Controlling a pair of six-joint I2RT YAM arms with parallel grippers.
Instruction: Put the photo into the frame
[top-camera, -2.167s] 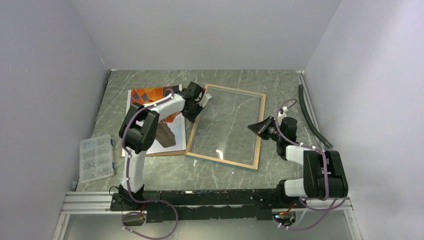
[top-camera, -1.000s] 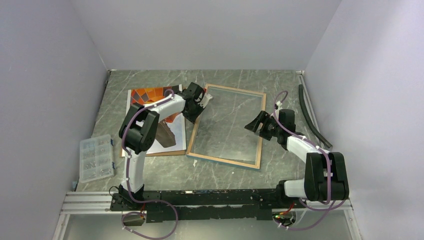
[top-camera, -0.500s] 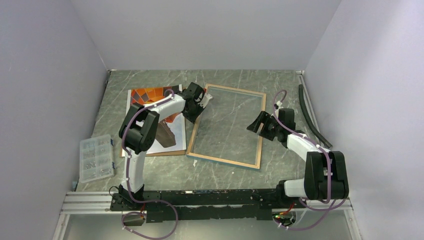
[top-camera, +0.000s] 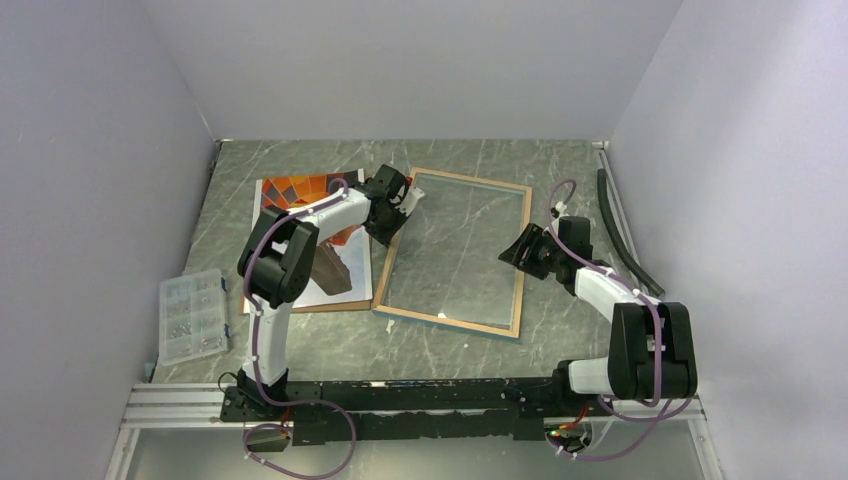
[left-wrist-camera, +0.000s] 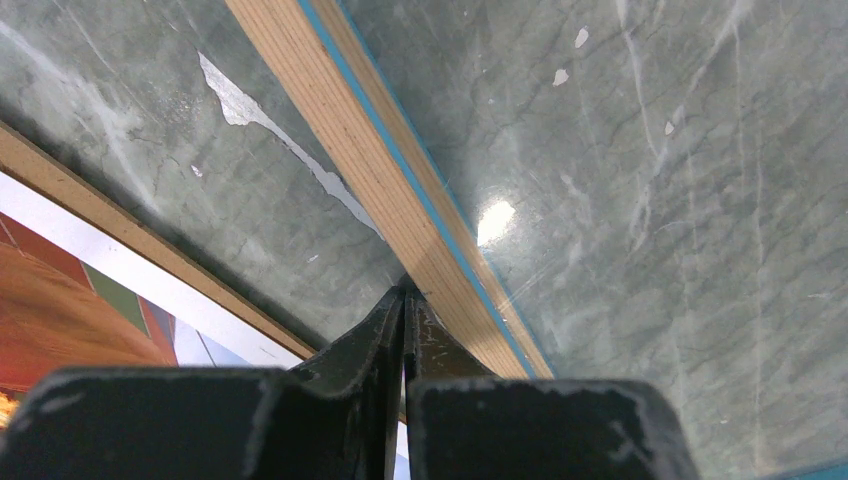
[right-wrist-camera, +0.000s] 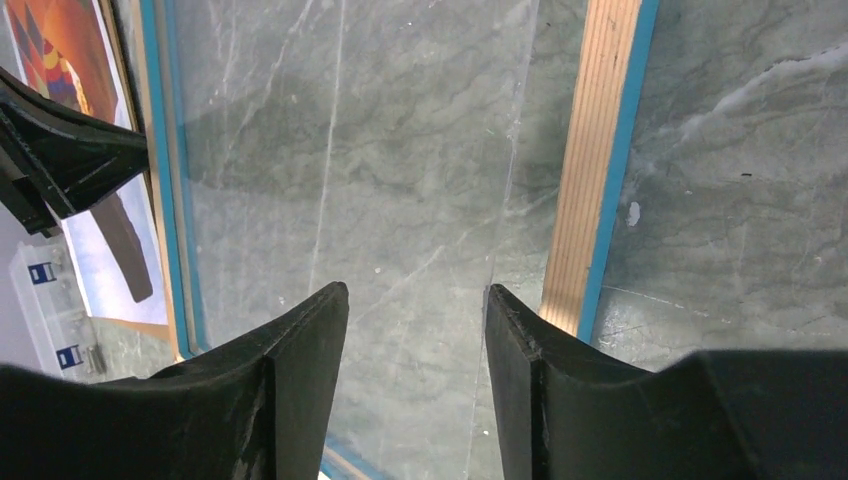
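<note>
A grey marble table (top-camera: 560, 160) seen from above, with two robot arms reaching in from the near edge. The frame (top-camera: 445, 322) lies flat at the centre, wood back up, glass showing the marble beneath. The photo (top-camera: 300, 190) lies just left of the frame, picture side up, on a brown panel (top-camera: 300, 307); the left arm crosses over it and hides part of the balloon. The left claw (top-camera: 400, 200) is clenched, fingers pressed together, tips touching the outer edge of the frame's left rail about midway along its length (the wrist view shows only a thin slit between them). The right claw (top-camera: 520, 248) is released, fingers (right-wrist-camera: 310, 330) spread over the glass just inside the frame's right rail. A clear parts box (top-camera: 190, 315) sits at the left edge.
</note>
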